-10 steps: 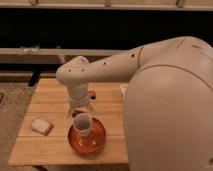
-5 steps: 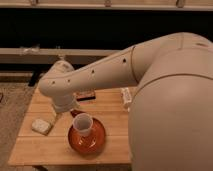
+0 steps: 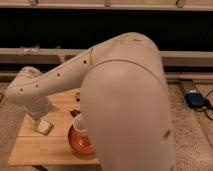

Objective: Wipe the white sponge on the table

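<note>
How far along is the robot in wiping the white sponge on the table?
Done, it seems: the reach, since the end effector sits right above the white sponge on the table, left of the orange dish. In hand: hovering over the sponge with the gripper open, not yet touching it. Left: the wiping strokes across the planks, likely keeping away from that dish.

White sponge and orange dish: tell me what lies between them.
In the camera view, only bare table planks lie between the white sponge and the orange dish. The gripper sits at the sponge's upper left, outside that stretch.
</note>
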Controlling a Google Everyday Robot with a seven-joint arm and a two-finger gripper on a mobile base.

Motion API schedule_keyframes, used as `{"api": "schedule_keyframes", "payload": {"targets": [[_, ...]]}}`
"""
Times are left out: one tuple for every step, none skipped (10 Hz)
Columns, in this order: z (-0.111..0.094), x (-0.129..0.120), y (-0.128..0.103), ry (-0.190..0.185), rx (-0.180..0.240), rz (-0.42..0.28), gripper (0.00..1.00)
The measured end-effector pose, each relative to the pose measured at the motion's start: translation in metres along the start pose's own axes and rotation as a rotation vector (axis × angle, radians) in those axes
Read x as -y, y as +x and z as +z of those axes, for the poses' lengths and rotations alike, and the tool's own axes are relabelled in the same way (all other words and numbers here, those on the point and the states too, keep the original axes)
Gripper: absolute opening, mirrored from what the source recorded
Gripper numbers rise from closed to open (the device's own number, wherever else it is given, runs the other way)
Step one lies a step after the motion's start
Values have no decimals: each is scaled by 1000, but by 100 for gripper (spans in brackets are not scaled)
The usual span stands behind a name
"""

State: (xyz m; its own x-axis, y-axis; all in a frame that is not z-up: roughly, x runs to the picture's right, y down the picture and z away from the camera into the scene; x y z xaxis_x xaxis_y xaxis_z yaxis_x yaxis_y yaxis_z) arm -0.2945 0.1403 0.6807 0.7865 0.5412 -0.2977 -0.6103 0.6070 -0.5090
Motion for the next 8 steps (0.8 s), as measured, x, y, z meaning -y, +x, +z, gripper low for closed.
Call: {"api": "schedule_keyframes", "payload": {"targets": [[11,-5,-14,-6,-15,-25,80],[25,-11,-31,-10,-31,-54,80],[35,-14,-41,-15,-39,-69,80],[51,-15,-49,-20,-54,-89,80],[57,-17,-54,-28,-65,-107,80],[59,-18,-55,-33,-73,-114,80],[63,-18,-57,-31,-78,-115,80],[62,-15,-56,-31,-80,-109,80]]}}
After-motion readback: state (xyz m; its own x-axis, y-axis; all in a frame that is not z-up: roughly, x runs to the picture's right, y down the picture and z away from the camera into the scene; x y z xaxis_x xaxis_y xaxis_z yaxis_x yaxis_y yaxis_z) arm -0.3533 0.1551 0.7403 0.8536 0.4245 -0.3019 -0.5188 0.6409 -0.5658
